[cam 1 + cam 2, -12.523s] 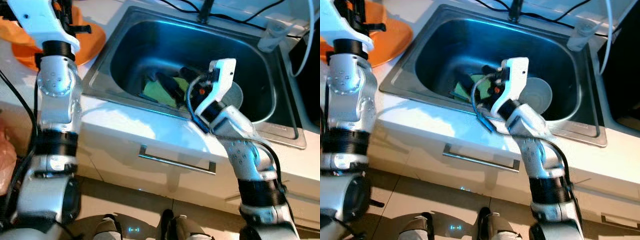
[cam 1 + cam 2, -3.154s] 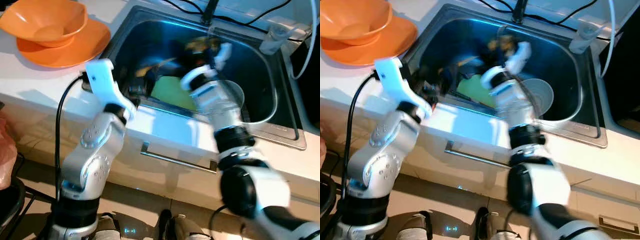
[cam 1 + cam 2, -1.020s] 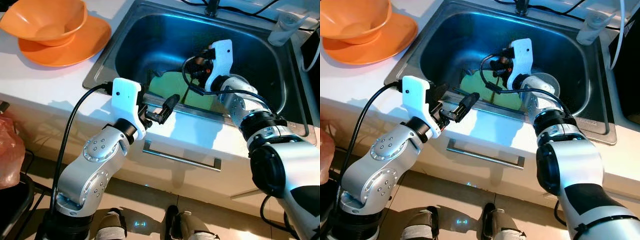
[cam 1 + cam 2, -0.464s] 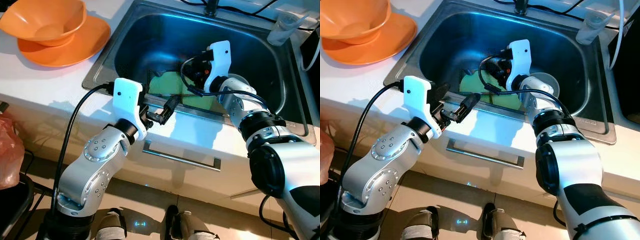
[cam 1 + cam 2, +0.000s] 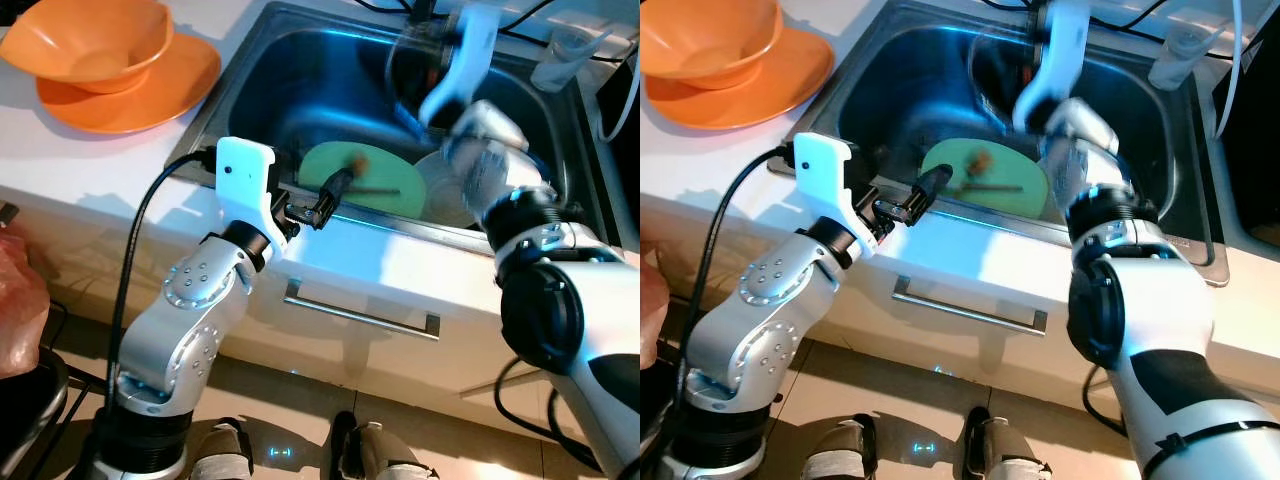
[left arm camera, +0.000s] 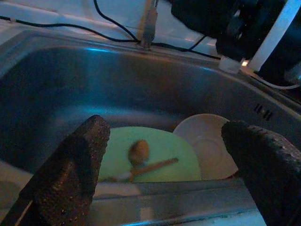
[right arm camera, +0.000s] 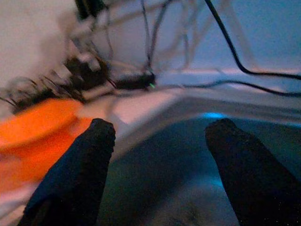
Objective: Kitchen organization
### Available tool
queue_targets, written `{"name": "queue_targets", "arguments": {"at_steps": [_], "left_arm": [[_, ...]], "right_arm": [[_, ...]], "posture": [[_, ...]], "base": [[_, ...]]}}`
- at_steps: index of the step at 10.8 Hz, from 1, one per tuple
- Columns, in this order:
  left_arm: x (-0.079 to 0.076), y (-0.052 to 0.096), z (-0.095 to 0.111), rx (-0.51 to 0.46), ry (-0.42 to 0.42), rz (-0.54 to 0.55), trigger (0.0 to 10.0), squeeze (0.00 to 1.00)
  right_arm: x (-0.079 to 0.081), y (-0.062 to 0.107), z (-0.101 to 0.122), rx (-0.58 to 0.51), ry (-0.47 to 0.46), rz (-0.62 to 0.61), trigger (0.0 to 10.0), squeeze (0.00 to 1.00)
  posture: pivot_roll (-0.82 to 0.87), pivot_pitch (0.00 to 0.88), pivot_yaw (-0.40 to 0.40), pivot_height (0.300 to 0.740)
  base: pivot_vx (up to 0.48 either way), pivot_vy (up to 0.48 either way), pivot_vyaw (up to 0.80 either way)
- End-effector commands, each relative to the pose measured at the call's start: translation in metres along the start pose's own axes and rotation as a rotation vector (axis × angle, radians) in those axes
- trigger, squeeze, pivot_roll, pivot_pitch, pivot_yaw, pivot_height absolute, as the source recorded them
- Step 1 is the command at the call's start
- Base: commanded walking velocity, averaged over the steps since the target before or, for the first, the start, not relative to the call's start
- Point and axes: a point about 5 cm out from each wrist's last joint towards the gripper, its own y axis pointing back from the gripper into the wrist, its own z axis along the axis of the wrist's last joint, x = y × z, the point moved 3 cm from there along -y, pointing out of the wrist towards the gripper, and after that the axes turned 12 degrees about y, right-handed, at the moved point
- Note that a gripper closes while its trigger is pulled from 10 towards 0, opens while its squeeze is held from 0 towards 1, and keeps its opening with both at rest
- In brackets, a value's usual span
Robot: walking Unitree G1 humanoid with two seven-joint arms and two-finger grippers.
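Observation:
A green plate [image 5: 375,185] lies flat in the bottom of the steel sink [image 5: 250,90], with a wooden spoon [image 5: 358,180] resting on it. A white bowl [image 5: 450,195] sits beside the plate on its right. My left gripper [image 5: 330,197] hovers at the sink's front rim, pointing at the plate. In the left wrist view the left gripper [image 6: 164,129] is open with nothing between its fingers. My right gripper [image 5: 412,70] is blurred, raised over the back of the sink. The right wrist view shows the right gripper [image 7: 160,127] open and holding nothing.
An orange bowl [image 5: 90,40] sits on an orange plate [image 5: 140,85] on the white counter left of the sink. A clear cup [image 5: 560,55] stands at the sink's back right. Black cables run behind the faucet [image 5: 420,12]. A drawer handle [image 5: 360,312] is below the counter.
My right gripper has swung up from over the green plate toward the back of the sink, uncovering the plate and spoon. My left gripper has come down from over the counter at the left to the sink's front rim.

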Motion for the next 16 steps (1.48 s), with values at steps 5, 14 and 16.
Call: {"name": "queue_targets", "arguments": {"at_steps": [5,14,16], "left_arm": [[0.049,-0.008,0.02,-0.051,-0.198,0.211,10.0,0.0],[0.152,-0.007,0.093,-0.175,-0.625,0.562,10.0,0.0],[0.169,-0.008,0.089,-0.104,-0.635,0.592,10.0,0.0]], "right_arm": [[0.01,0.009,0.016,-0.16,-0.152,0.058,10.0,1.0],[0.066,0.071,-0.032,-0.014,-0.304,0.008,10.0,0.0],[0.07,0.078,-0.03,-0.007,-0.316,-0.002,10.0,0.0]], "posture": [[0.11,0.182,-0.094,0.74],[0.06,0.189,-0.057,0.74],[0.05,0.205,-0.041,0.74]], "base": [[0.0,0.0,0.0],[0.0,0.0,0.0],[0.0,0.0,0.0]]}}
